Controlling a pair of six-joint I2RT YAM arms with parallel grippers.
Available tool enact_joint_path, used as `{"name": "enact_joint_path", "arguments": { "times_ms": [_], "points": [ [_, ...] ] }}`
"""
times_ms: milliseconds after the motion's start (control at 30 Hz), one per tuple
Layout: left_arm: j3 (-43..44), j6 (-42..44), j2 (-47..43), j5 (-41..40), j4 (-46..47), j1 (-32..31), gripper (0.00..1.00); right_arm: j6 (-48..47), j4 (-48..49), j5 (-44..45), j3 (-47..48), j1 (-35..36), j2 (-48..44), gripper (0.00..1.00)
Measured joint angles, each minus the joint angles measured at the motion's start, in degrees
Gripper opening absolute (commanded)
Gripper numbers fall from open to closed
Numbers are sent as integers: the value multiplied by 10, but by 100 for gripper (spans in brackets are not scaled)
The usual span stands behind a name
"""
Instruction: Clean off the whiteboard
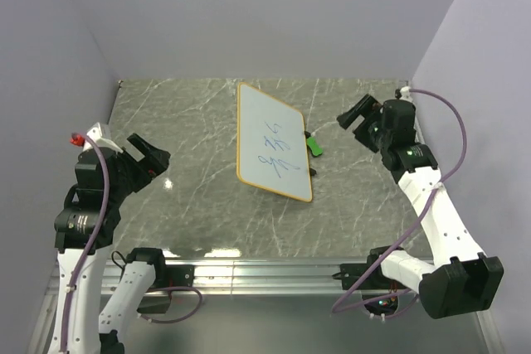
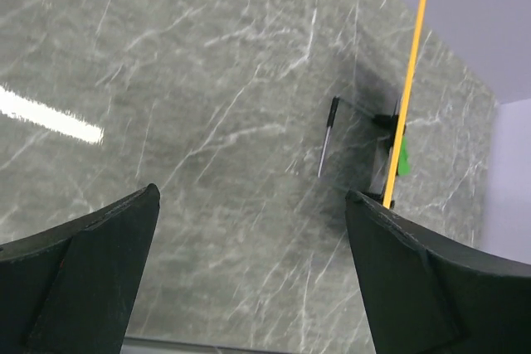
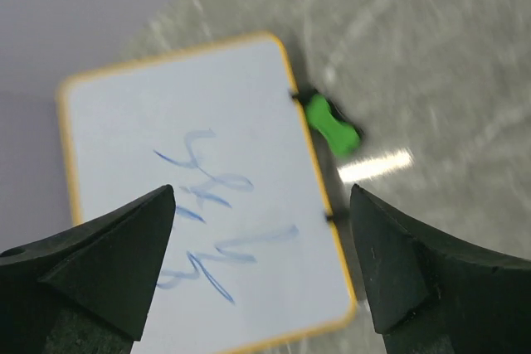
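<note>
Plainly, the erasing has not begun: both grippers are empty and blue scribbles cover the whiteboard [image 1: 274, 143].

From above, the board lies mid-table, askew, with a green eraser [image 1: 314, 147] just beside its right rim. The right gripper [image 1: 353, 113] hovers near, jaws spread, and the left gripper [image 1: 158, 157] hangs well apart, also spread. At the left wrist the jaws are wide with nothing between them, the board shows edge-on, and a thin pen [image 2: 328, 148] lies near it. The right wrist view is blurred: wide, empty jaws over the scribbles, and small black clips [image 3: 329, 217] on the rim by the eraser. The step in hand looks like fetching the eraser. The right arm must close on it without nudging the board or catching a clip.
</note>
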Motion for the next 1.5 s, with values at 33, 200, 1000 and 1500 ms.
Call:
{"name": "enact_joint_path", "arguments": {
  "times_ms": [33, 200, 1000, 1500],
  "points": [
    [-3, -2, -3, 0, -8, -2, 99, -1, -27, -2, 0, 1, 1, 91],
    [-10, -15, -14, 10, -37, -6, 99, -33, -138, -14, 6, 1, 4, 100],
    [-4, -10, 1, -7, -80, -7, 93, -155, -156, 24, 227, 83, 412, 90],
    [7, -4, -11, -19, -99, -7, 93, -158, -203, 95, 325, 98, 556, 79]
  ]
}}
